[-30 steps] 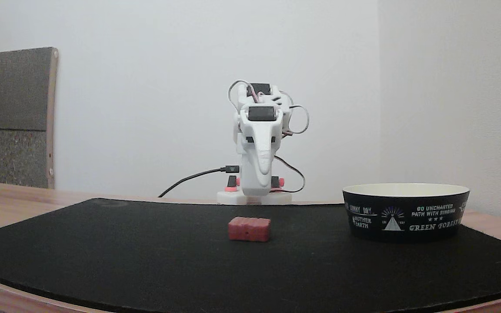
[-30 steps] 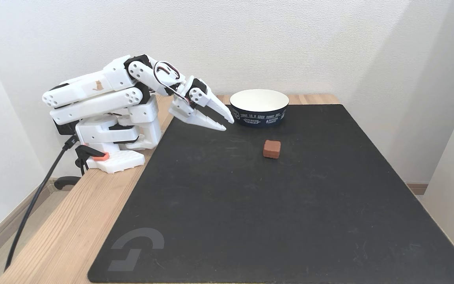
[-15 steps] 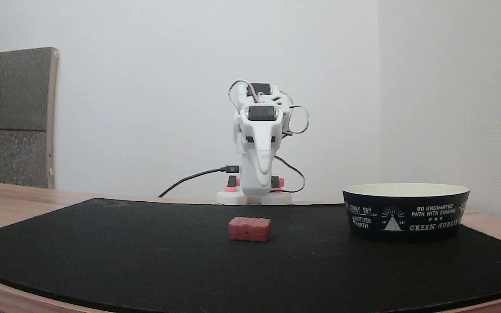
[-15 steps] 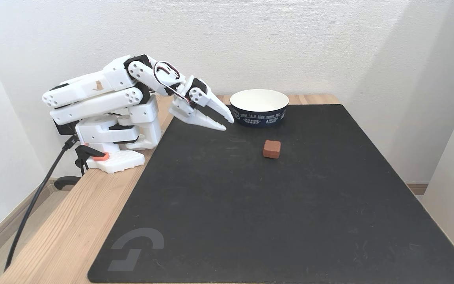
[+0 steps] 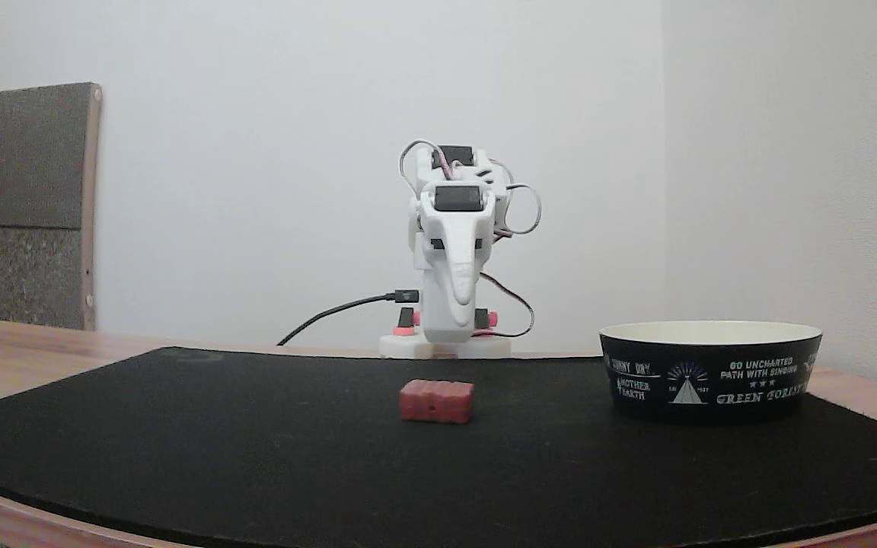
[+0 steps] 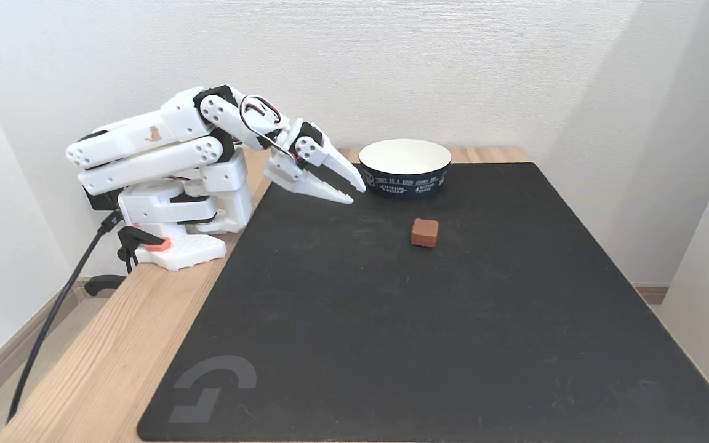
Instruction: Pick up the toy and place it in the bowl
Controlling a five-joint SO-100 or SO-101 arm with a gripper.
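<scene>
The toy [image 6: 424,232], a small red ribbed block, lies flat on the black mat [image 6: 391,344]; in the low fixed view the toy [image 5: 436,401] shows a tiny hole in its front side. The bowl [image 6: 405,167], black outside and cream inside, stands at the mat's far edge, and its side [image 5: 709,373] reads "GREEN FOREST". My gripper [image 6: 356,193] hangs above the mat's far left part, left of the bowl and well short of the toy. Its jaws stand slightly apart with nothing between them. Head-on, the gripper [image 5: 463,295] points down toward the camera.
The folded white arm and its base [image 6: 173,246] sit on the wooden table [image 6: 102,363] left of the mat, with a black cable [image 6: 53,314] running off the edge. A grey board [image 5: 23,205] leans on the wall. White walls close the far and right sides.
</scene>
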